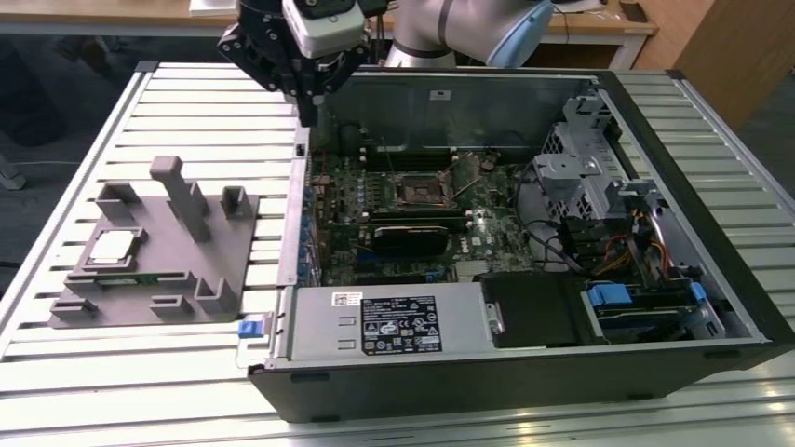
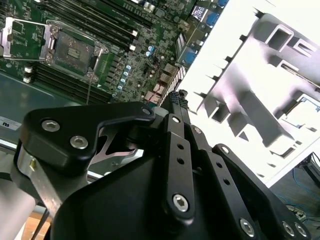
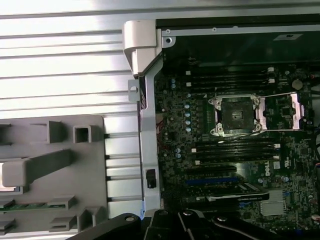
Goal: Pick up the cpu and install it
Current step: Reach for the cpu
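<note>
The cpu (image 1: 112,247), a small pale silvery square, lies in a recess of the grey fixture (image 1: 162,279) at the exterior view's left. My gripper (image 1: 305,119) hangs above the case's left wall near its far corner, well away from the cpu and up from the fixture. Its two thin fingers are pressed together with nothing between them, as the second wrist view shows at the gripper (image 2: 177,96). The motherboard socket (image 1: 416,191) stands with its metal frame lifted. It appears in both wrist views as the socket (image 2: 74,50) and the socket (image 3: 235,115).
The open computer case (image 1: 695,335) fills the exterior view's right, with a power supply (image 1: 391,321) at the front, drive cages (image 1: 597,177) and cables at the right. The fixture carries a tall post (image 1: 181,196) and several blocks. Everything rests on a slatted metal table (image 1: 125,391).
</note>
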Available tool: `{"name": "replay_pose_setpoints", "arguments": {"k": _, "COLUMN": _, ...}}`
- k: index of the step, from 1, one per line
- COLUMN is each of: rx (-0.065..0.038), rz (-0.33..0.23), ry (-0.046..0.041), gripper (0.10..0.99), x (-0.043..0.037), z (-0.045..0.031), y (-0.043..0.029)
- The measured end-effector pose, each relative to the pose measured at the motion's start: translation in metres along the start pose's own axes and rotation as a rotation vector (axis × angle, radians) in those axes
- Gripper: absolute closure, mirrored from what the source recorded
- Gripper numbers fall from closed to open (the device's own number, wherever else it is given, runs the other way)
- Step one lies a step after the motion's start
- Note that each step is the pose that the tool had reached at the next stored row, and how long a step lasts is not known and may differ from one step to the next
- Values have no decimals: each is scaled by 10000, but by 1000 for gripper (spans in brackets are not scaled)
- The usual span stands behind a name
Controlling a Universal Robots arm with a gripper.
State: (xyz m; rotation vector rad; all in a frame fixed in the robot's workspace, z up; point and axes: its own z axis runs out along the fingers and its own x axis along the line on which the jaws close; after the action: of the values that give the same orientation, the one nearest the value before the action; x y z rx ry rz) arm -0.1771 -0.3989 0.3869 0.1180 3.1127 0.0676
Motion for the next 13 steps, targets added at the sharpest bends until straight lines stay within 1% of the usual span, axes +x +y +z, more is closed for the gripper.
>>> {"name": "replay_pose_setpoints", "arguments": {"k": 13, "rx": 1, "rz": 0, "ry": 7, "gripper": 980, "x": 48, "z": 9, "y": -4}}
